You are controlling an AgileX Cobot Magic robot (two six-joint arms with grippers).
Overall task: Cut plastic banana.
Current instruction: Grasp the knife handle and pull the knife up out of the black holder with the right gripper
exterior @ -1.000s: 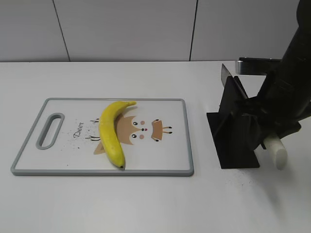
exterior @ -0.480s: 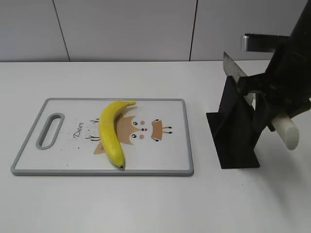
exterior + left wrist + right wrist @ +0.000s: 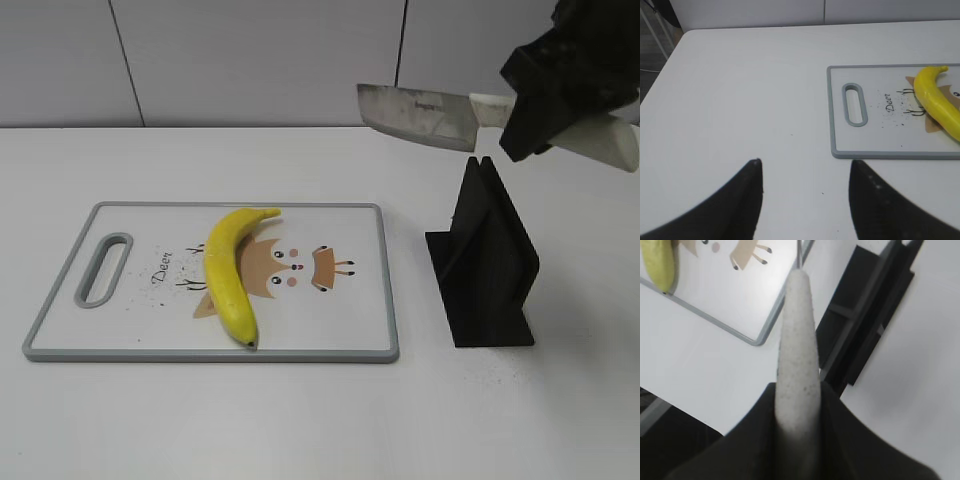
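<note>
Exterior view: right gripper (image 3: 548,118) raised above the black knife stand (image 3: 485,262), fingers clenched on knife (image 3: 420,112), blade level; a second ago it sat in the stand. Plastic banana (image 3: 228,272) on cutting board (image 3: 60,300), white bench (image 3: 300,420).
Left wrist view: left gripper (image 3: 805,172) low, fingers released.
Right wrist view: pale handle (image 3: 797,345) gripped.

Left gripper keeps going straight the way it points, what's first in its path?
Judging by the left wrist view, the left gripper, jaws open, points over bare table. The cutting board sits right of that line, so the way looks free, though depth is unclear.
</note>
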